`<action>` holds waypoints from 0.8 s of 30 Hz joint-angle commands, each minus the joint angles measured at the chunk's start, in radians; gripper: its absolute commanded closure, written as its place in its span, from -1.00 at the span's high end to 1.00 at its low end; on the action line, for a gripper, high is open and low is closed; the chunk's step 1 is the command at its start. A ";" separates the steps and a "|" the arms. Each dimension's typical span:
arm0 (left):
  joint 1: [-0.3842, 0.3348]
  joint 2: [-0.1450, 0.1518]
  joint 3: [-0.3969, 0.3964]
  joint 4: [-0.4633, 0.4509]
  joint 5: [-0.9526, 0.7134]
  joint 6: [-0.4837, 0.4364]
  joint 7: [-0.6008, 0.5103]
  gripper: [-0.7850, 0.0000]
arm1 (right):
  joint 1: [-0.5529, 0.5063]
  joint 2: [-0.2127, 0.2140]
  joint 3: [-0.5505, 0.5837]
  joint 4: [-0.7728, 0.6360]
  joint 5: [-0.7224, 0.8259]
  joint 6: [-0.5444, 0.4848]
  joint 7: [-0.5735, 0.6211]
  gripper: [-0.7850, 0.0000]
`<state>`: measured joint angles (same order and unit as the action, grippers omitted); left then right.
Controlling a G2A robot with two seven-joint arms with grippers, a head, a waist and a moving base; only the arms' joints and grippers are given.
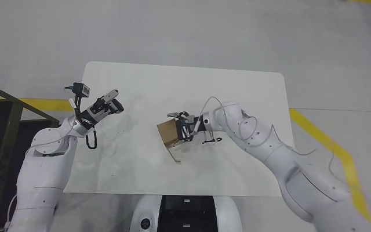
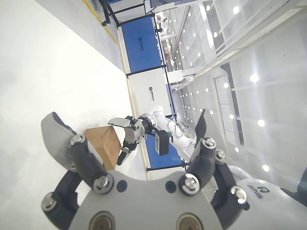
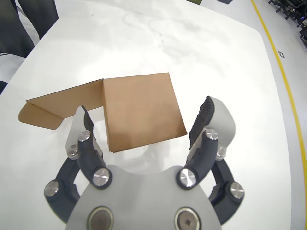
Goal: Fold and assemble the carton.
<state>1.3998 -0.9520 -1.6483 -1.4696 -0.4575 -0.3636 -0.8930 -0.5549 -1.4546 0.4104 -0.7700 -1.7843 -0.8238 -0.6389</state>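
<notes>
Right gripper (image 3: 144, 104): released, jaws spread wide, nothing clamped. The carton (image 3: 141, 111) sits in the gap between its two fingers (image 3: 220, 118). One finger stands clear of the carton's near corner. The other stands in front of the seam where the flap (image 3: 55, 106) leaves the main panel. Contact between pads and cardboard: cannot tell.

Top view: right gripper (image 1: 183, 126) is just beside the carton (image 1: 167, 133), on the carton's right side, pointing toward the left arm. Left wrist view: right gripper (image 2: 116, 142) straddles the far end of the carton (image 2: 105, 142), one finger at the top edge, the other lower down the same end.

Carton: brown cardboard, partly formed, resting on the table (image 1: 232, 87) near its middle. One broad plain panel faces the right wrist camera. The flap stands open to one side and ends in a short tab (image 3: 36, 118) with rounded corners. In the top view the flap (image 1: 175, 154) shows as a thin edge sticking out toward the robot.

Left gripper (image 1: 116, 100): released, empty, fingers (image 2: 55, 128) wide apart. Held over the left part of the table, well apart from the carton and from the right gripper.

Table (image 3: 168, 37): white, rounded corners. A yellow line (image 1: 324, 139) runs on the floor past its right edge.
</notes>
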 commanded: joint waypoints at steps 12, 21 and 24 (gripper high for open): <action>0.000 0.000 0.000 0.000 0.000 0.000 0.000 1.00 | 0.038 -0.065 -0.055 0.164 -0.021 -0.014 -0.112 -0.94; 0.000 0.000 0.000 0.000 0.000 0.000 0.000 1.00 | 0.038 -0.075 -0.005 0.248 0.113 -0.102 -0.097 -0.86; 0.000 0.000 0.000 0.000 0.000 0.000 0.000 1.00 | 0.041 -0.077 0.037 0.283 0.216 -0.162 0.026 -0.59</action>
<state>1.3998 -0.9520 -1.6483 -1.4696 -0.4575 -0.3636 -0.8930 -0.5159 -1.5308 0.4310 -0.4995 -1.6120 -0.9692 -0.6734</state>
